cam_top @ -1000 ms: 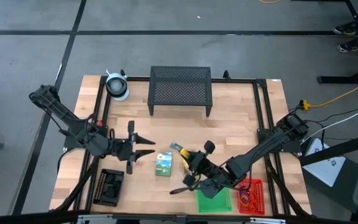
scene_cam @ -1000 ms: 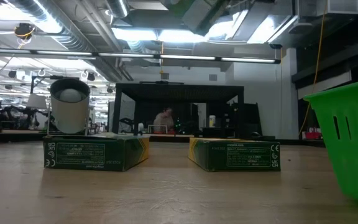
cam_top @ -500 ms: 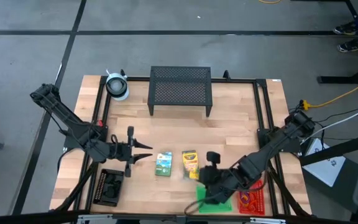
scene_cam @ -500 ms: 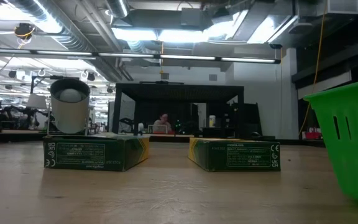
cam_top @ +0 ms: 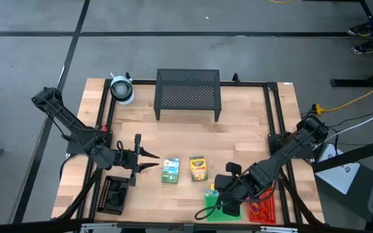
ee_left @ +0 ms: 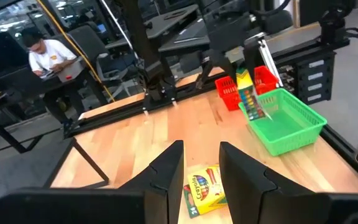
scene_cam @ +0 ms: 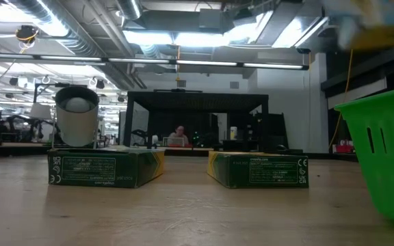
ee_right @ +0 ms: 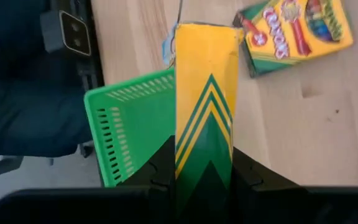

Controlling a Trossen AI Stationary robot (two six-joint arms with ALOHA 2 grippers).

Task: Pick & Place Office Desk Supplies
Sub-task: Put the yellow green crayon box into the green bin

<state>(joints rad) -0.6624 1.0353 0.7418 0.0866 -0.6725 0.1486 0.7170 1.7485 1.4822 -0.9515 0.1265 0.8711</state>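
yellow crayon box (ee_right: 205,93) with green chevron stripes; green tray (ee_right: 129,130); red tray (cam_top: 262,204); black tray (cam_top: 113,195).

A grey concrete floor (cam_top: 173,52) crossed by dark seams surrounds the wooden counter (cam_top: 245,139). A yellow cable (cam_top: 361,97) trails across it. Long ceiling lights (scene_cam: 183,63) glow overhead, and a person (scene_cam: 179,137) sits at a far desk among dark frames.

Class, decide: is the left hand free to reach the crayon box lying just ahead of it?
Probably yes: the left hand is open and empty, and bare table separates it from that crayon box.
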